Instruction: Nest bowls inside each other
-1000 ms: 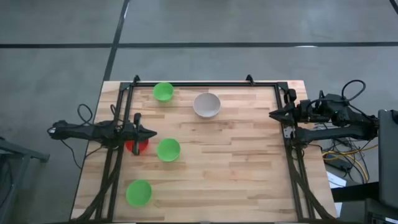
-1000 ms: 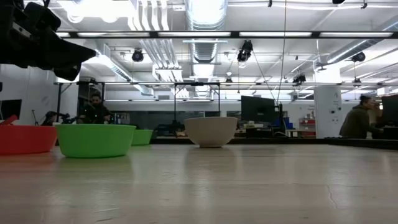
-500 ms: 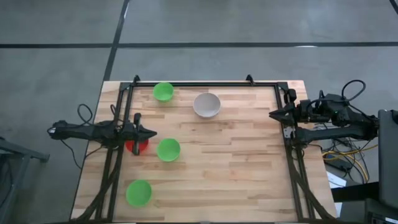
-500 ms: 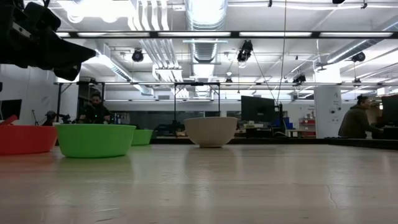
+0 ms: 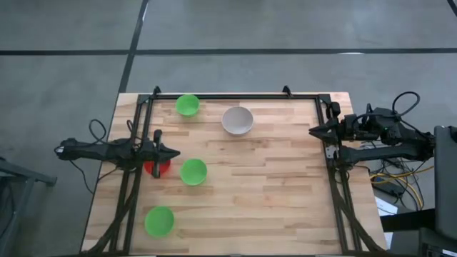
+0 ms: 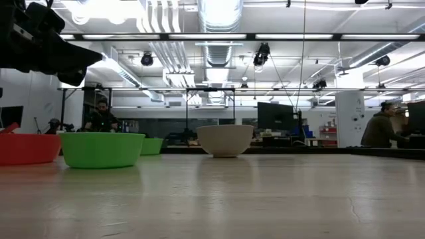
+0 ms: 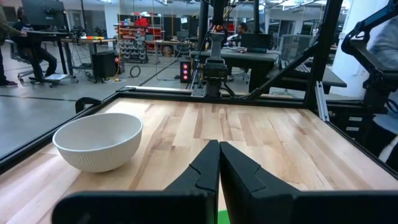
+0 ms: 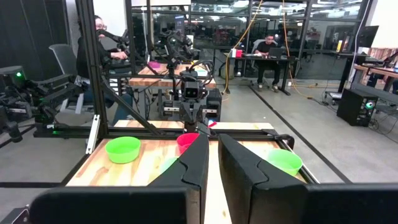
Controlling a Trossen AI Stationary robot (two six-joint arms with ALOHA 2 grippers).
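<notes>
bowls lie apart on the bench (image 5: 271,185), none nested. left hand (image 5: 171,153), clenched and empty, hovers just above the red bowl (image 5: 158,167), with a green bowl (image 5: 193,171) beside. right hand (image 5: 314,130), seemingly clenched, waits at the right edge; left is nearer.

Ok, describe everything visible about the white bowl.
The white bowl is a round, pale white-grey bowl of finely ribbed, matte, plastic-looking material, with curved sides narrowing to a small base. It stands upright and empty on the wooden table, near the far edge, beside a green bowl but apart from it. Nothing touches it except the tabletop.
</notes>
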